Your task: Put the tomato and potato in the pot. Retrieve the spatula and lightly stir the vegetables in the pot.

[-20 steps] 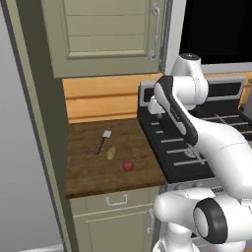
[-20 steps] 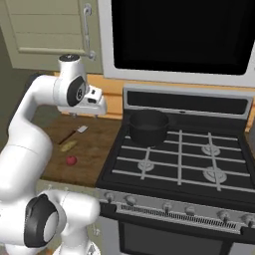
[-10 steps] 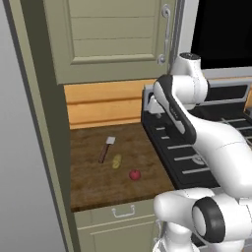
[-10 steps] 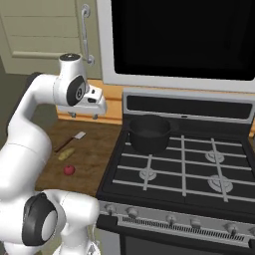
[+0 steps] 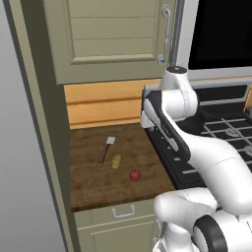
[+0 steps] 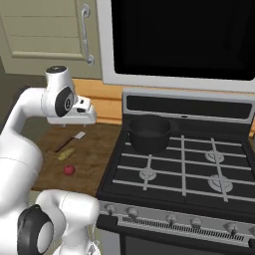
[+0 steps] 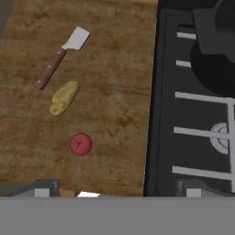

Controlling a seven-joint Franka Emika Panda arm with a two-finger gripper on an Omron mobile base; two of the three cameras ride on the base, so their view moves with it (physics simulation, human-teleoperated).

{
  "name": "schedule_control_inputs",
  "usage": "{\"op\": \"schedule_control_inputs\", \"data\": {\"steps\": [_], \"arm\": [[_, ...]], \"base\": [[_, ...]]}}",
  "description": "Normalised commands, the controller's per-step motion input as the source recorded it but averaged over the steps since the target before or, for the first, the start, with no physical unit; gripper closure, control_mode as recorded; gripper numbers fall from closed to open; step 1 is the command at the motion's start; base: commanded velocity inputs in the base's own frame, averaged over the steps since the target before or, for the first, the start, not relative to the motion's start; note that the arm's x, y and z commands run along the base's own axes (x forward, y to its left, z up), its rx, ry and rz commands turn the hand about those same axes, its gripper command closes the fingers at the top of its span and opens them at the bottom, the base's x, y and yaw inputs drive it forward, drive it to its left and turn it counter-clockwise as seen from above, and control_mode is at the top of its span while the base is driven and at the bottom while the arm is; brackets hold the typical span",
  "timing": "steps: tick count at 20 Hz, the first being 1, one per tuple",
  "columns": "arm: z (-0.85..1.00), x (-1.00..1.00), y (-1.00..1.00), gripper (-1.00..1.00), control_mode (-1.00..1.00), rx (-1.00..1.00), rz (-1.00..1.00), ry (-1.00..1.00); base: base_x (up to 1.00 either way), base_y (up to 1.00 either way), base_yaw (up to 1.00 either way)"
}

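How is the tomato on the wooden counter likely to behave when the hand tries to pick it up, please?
The tomato is a small round ball, so it will probably roll if nudged off-centre. It sits apart from the potato, so nothing would likely stop it. Its smooth-looking skin may slip between fingers.

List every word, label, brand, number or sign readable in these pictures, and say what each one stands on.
None: no readable text appears anywhere.
The stove, its knobs, the pot, the spatula and the cabinet door carry no lettering, number or logo.
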Motion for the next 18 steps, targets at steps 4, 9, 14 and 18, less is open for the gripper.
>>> {"op": "schedule_control_inputs", "data": {"steps": [4,9,14,18], "arm": [[-0.90,-0.14,0.95,-1.00,-1.00,-0.16,0.11,0.00],[-0.89,0.02,0.68,-1.00,-1.00,-0.14,0.04,0.06],[-0.65,0.24,0.25,-1.00,-1.00,-0.03,0.00,0.08],[-0.54,0.41,0.06,-1.00,-1.00,0.00,0.00,0.09]], "base": [[0.00,0.00,0.00],[0.00,0.00,0.00],[0.00,0.00,0.00],[0.00,0.00,0.00]]}}
